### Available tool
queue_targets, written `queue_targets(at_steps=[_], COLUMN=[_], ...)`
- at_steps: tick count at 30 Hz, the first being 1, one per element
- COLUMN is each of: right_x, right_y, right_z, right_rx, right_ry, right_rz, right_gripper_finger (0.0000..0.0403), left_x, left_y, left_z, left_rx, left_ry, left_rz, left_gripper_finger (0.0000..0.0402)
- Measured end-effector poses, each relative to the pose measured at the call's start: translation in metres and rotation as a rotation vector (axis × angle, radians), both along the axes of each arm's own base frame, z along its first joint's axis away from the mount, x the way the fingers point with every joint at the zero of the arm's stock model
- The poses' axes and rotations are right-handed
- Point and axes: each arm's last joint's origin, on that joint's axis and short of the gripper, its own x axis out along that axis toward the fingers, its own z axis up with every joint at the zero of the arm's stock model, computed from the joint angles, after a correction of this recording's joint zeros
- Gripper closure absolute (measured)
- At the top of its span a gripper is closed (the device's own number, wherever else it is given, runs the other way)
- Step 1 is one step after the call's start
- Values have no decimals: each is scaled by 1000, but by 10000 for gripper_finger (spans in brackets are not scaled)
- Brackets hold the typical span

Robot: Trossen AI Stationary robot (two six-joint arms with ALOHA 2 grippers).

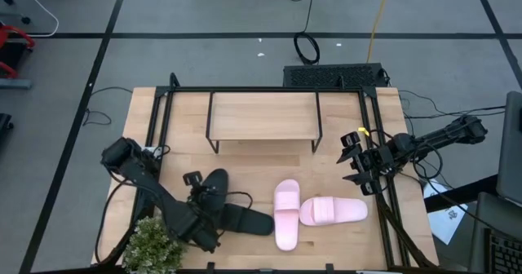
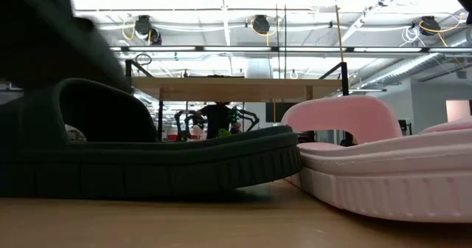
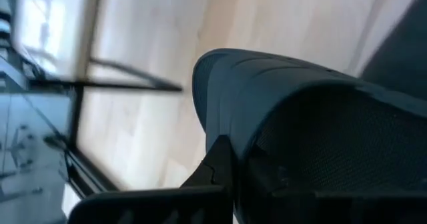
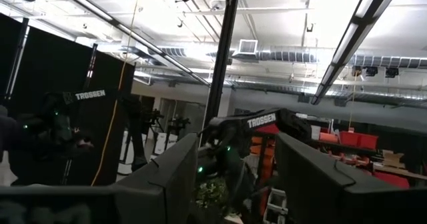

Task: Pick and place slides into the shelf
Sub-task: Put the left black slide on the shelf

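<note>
One black slide (image 1: pixel 217 184) is at my left gripper (image 1: pixel 201 194), near the table's left front, and fills the left wrist view (image 3: pixel 313 117). The second black slide (image 1: pixel 245 219) lies flat on its sole beside it and also shows in the low view (image 2: pixel 147 159). Two pink slides (image 1: pixel 287 214) (image 1: pixel 333 211) lie on their soles to the right, touching at an angle. The shelf (image 1: pixel 263 117) stands on its thin black legs at the far middle, nothing on its top. My right gripper (image 1: pixel 356 165) is open and empty, in the air at the table's right edge. My left gripper is shut on the black slide at its wide strap (image 3: pixel 233 111). One finger (image 3: pixel 215 167) lies against the strap's outer side, and the slide hides the other finger. The slide is tilted; whether it is clear of the table, I cannot tell.
A large black frame (image 1: pixel 163 103) runs around the table. A green plant (image 1: pixel 152 245) stands at the near left corner beside my left arm. Bare wood lies between the shelf and the slides.
</note>
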Motion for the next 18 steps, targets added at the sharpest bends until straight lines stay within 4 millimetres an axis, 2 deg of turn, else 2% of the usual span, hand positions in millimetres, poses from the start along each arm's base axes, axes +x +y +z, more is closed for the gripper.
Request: queue_targets(at_steps=[4, 8, 13, 18], right_x=[0, 0, 0, 0], right_y=[0, 0, 0, 0], right_z=[0, 0, 0, 0], right_rx=[0, 0, 0, -4], right_ry=[0, 0, 0, -2], right_rz=[0, 0, -1, -3], right_gripper_finger=[211, 211, 211, 211], left_x=[19, 40, 64, 78], left_y=[13, 31, 62, 101], left_z=[19, 46, 90, 121], left_rx=[84, 164, 266, 357], left_ry=[-54, -106, -203, -144], left_rz=[-83, -134, -127, -142], left_gripper_finger=[401, 401, 401, 401])
